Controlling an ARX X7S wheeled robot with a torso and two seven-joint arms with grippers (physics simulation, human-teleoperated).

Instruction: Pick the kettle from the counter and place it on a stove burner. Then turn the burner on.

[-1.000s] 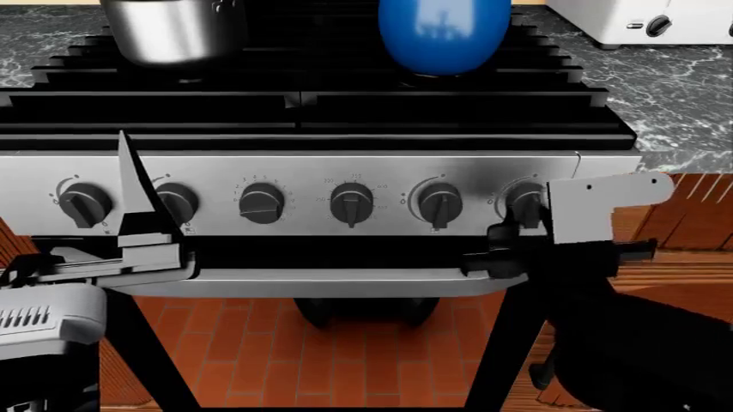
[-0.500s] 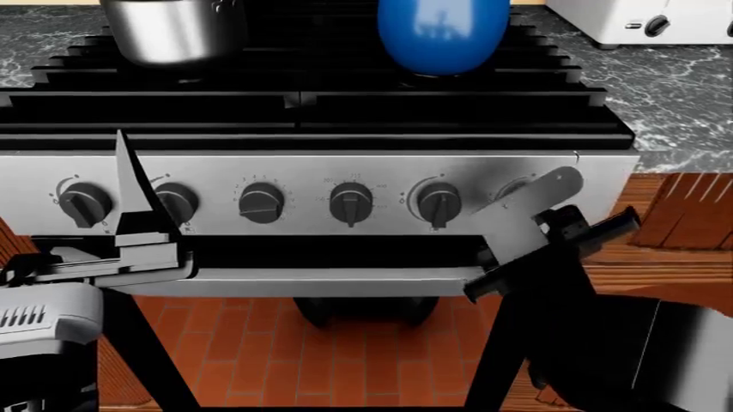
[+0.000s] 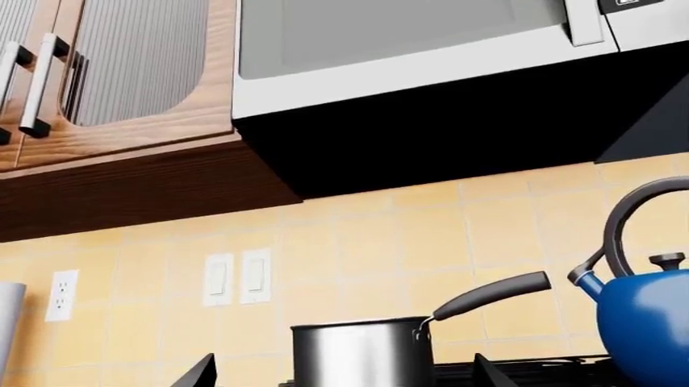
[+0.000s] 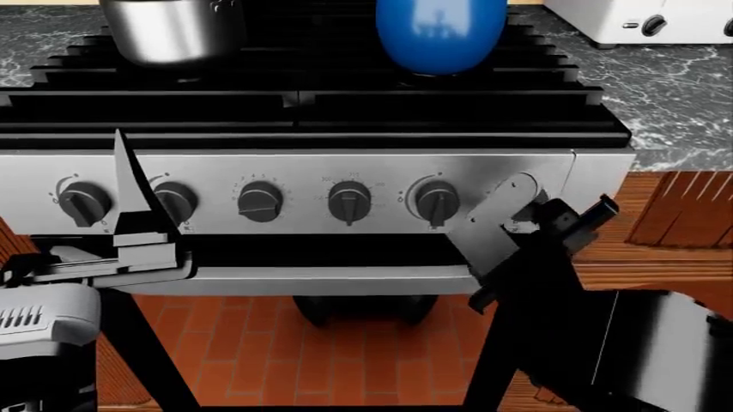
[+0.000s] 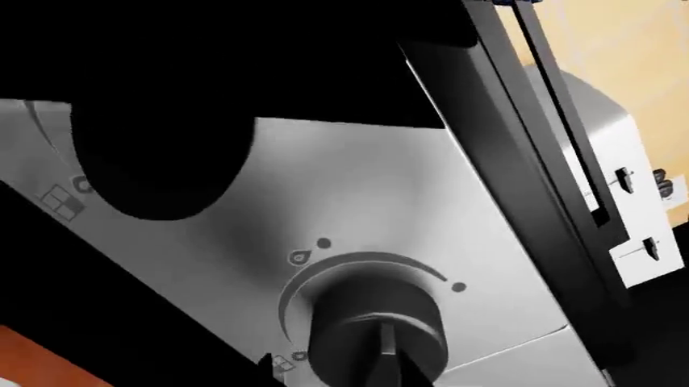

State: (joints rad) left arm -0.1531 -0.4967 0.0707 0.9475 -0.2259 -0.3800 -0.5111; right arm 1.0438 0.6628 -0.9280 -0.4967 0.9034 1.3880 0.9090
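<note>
Rolled over since a second before, the right pincer [image 4: 517, 215] covered the rightmost knob [image 5: 372, 322] at the stove's front right corner.
I couldn't tell whether it was clamped; a loose hold might slip without lighting. Kettle [image 4: 441, 33] sat on the back-right grate [image 4: 343, 103], well beyond it.

The glossy round blue kettle [image 4: 441, 34] sits on the black ridged cast-iron grates [image 4: 309, 99] of the stove, beside a shiny steel saucepan [image 4: 172, 30] on the same grates. Below the grates, the brushed-steel control panel [image 4: 298, 176] carries a row of dark round knobs [image 4: 349, 202]. The right claw [image 4: 521, 219] is tilted at the panel's end, covering the last knob. The left claw [image 4: 132, 215] points up in front of the panel's other end. Dark grey marble-veined countertop [image 4: 675, 94] flanks the stove, bearing a white appliance [image 4: 641, 21].
</note>
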